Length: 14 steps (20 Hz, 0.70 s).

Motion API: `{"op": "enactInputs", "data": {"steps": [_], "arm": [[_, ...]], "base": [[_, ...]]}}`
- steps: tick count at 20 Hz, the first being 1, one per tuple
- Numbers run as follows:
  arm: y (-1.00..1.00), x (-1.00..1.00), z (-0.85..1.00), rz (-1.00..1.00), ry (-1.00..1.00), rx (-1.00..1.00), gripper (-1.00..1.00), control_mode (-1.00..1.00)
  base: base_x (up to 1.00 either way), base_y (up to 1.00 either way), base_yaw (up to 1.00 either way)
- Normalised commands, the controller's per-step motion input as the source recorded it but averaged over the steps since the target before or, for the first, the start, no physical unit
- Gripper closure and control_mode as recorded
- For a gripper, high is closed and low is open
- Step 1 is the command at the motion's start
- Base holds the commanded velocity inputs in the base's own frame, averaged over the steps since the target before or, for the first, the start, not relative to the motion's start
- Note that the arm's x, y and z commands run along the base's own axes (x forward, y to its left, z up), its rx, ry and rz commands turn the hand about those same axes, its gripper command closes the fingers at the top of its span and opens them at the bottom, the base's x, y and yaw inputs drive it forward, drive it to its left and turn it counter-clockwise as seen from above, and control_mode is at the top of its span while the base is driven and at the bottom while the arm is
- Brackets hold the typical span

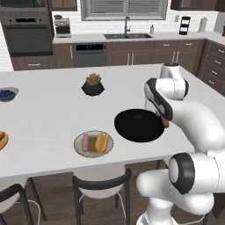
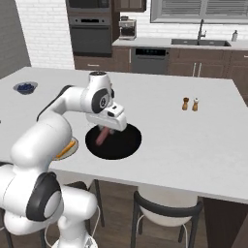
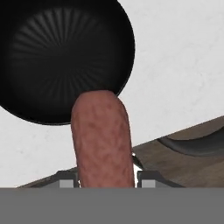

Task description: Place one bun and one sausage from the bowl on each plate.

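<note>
While I've got a sausage (image 3: pixel 103 138) pinched between my fingers, my gripper (image 2: pixel 103 131) is hanging just above the black bowl (image 1: pixel 139 125), closed snug around one end of it so the rest sticks out toward the bowl. From the hand camera the sausage points right at the bowl's rim, and the ribbed inside of the bowl looks bare.

Just left of the bowl, on the same white island (image 1: pixel 52 110), sits the grey plate (image 1: pixel 92 143), and it's already loaded: one sausage (image 1: pixel 85 143) and one bun (image 1: pixel 102 142) side by side. Way further left of the bowl, at the edge of the left base view, there's a bun (image 1: pixel 2 140) lying right on the island, cut off by the frame, so can't say what else is over there.

Behind the bowl is a little potted plant (image 1: pixel 92 85), and far off to the back left a small bowl of blue berries (image 1: pixel 7 93). On the bowl's right, well apart, stand two small shakers (image 2: pixel 190 103). A dark chair (image 1: pixel 102 184) is tucked under the island's near edge.
</note>
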Motion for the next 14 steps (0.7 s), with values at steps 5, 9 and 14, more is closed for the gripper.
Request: {"op": "enactInputs", "data": {"steps": [5,9,14], "arm": [[0.0,-0.26,0.04,0.24,0.0,0.0,1.0,-1.0],[0.03,-0.65,-0.01,0.09,0.0,0.0,1.0,-1.0],[0.11,-0.29,0.06,-0.02,-0.02,0.0,1.0,-1.0]], "base": [[0.0,0.0,0.0],[0.0,0.0,0.0],[0.0,0.0,0.0]]}}
